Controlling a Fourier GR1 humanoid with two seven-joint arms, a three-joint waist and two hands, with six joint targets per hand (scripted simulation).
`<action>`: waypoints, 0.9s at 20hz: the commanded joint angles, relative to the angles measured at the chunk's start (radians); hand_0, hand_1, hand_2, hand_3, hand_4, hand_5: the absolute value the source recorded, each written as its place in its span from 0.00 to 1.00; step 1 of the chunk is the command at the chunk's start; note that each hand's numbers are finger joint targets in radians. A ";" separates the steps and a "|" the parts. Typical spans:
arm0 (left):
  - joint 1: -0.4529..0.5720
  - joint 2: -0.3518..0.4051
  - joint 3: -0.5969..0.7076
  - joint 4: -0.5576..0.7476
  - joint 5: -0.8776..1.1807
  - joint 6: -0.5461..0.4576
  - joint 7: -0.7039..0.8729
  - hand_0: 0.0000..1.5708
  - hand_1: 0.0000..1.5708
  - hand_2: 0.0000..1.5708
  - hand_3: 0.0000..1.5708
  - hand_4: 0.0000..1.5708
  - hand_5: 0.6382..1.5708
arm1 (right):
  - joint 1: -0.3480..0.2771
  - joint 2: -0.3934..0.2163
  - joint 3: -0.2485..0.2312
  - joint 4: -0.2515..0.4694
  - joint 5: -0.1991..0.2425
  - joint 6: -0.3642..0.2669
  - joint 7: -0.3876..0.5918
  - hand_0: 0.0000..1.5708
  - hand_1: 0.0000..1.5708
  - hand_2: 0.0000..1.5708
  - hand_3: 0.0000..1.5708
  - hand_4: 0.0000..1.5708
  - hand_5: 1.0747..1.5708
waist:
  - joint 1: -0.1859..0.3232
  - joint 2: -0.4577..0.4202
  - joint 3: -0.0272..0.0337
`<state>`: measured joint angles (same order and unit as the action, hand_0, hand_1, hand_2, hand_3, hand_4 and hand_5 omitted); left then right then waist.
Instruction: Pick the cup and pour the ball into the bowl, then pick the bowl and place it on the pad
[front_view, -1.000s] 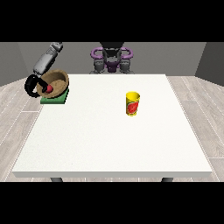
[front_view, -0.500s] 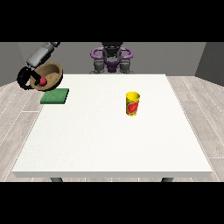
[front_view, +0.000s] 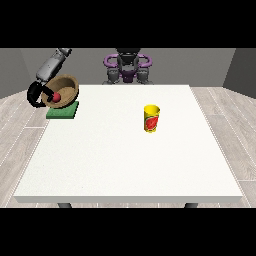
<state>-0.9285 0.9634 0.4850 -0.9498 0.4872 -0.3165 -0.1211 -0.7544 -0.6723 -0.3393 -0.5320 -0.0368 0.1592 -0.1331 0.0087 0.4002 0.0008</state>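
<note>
A brown wooden bowl (front_view: 65, 86) is tilted with its opening towards the camera, over the back edge of the green pad (front_view: 62, 112) at the table's far left. A red ball (front_view: 57, 96) lies inside the bowl. The black hand at the view's left (front_view: 35, 94) has its fingers curled round the bowl's left rim. Whether the bowl touches the pad cannot be told. A yellow cup (front_view: 151, 118) with a red mark stands upright right of the table's middle, far from that hand. No hand shows at the view's right.
The white table (front_view: 125, 165) stretches wide towards the camera. The robot's torso (front_view: 128, 65) with purple shoulders stands behind the far edge. The pad lies close to the table's left edge.
The hand with the bowl rose up and to the left off the pad, then came back to the right and down over the pad. The cup has not moved.
</note>
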 joint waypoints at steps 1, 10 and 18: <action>-0.027 0.063 0.018 0.057 0.002 -0.012 0.017 0.00 0.00 0.00 0.00 0.00 0.95 | 0.008 0.039 0.006 0.005 -0.008 0.009 0.011 1.00 1.00 1.00 0.71 0.69 0.99 | -0.037 -0.007 -0.0003; 0.056 0.003 0.017 -0.116 0.044 0.021 0.043 0.00 0.00 0.00 0.00 0.00 0.94 | -0.007 -0.124 -0.129 0.156 -0.073 -0.056 0.053 0.47 0.47 0.44 0.67 0.00 0.93 | 0.046 0.008 0.0012; 0.041 0.069 0.048 -0.082 0.082 -0.012 0.069 0.00 0.00 0.00 0.00 0.00 0.94 | -0.054 -0.163 -0.140 0.150 -0.095 0.000 0.055 0.21 0.21 0.25 0.33 0.00 0.84 | 0.025 0.040 0.0003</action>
<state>-0.8895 1.0109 0.5278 -1.0457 0.5557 -0.3115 -0.0677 -0.7791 -0.8126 -0.4703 -0.3830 -0.1189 0.1420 -0.1030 0.0305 0.4426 0.0014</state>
